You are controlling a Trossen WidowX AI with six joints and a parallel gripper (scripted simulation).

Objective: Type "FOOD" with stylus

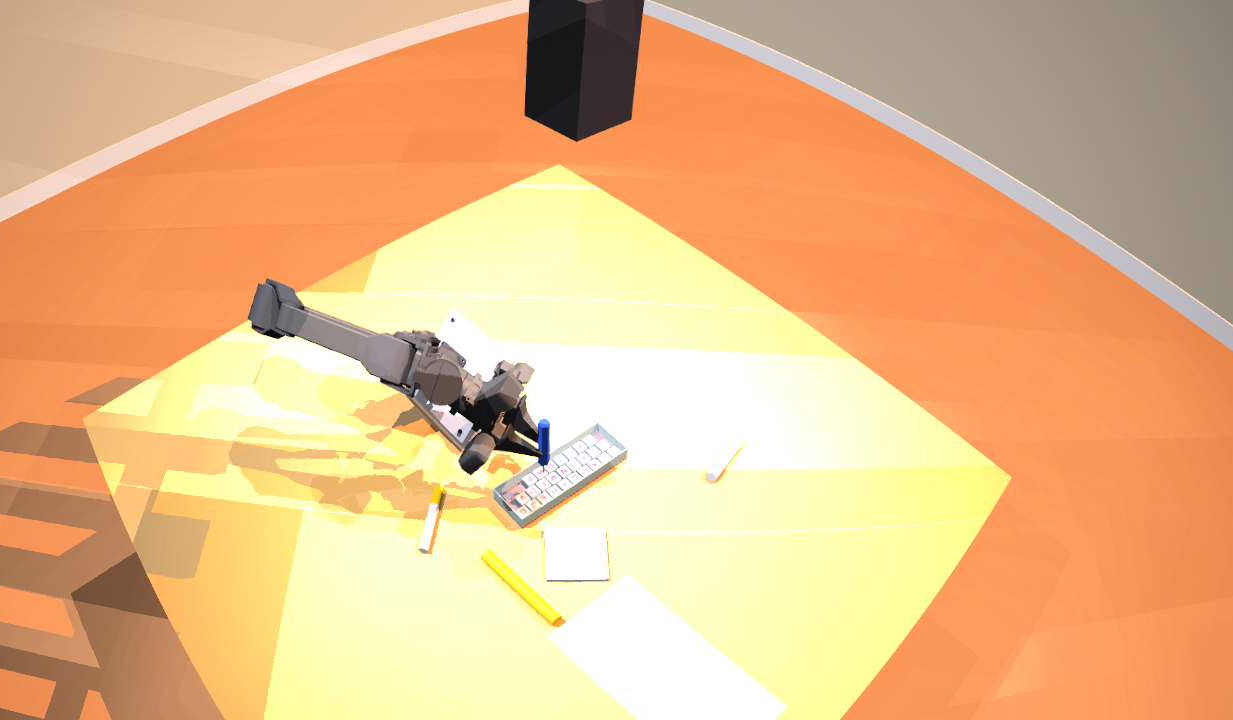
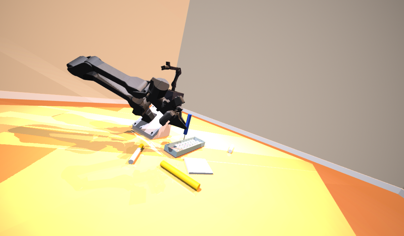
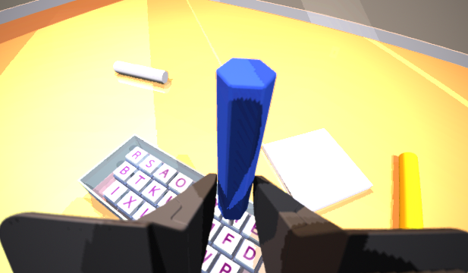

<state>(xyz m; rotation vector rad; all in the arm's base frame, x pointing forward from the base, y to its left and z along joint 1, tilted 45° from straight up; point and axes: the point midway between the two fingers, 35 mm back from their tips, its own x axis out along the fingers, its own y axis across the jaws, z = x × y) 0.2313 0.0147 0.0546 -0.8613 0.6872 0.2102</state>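
Observation:
My gripper (image 1: 529, 445) (image 2: 183, 125) (image 3: 235, 182) is shut on the blue stylus (image 1: 543, 437) (image 2: 187, 121) (image 3: 243, 129) and holds it nearly upright. The stylus tip points down at the small grey keyboard (image 1: 559, 472) (image 2: 184, 145) (image 3: 142, 178), near its middle. In the wrist view the lower end of the stylus sits just above the F key (image 3: 227, 240); the tip itself is hidden. In the exterior view the thin tip hangs a little above the keys. The O key (image 3: 180, 183) lies to the left of the stylus.
A white notepad (image 1: 575, 553) (image 2: 198, 166) (image 3: 317, 168) lies beside the keyboard. A yellow cylinder (image 1: 522, 586) (image 2: 179, 174) (image 3: 408, 189), a white-and-yellow marker (image 1: 430, 517) (image 2: 135, 154) and a small white cylinder (image 1: 720, 462) (image 2: 230, 150) (image 3: 139, 71) lie around. A dark box (image 1: 582, 62) stands far back.

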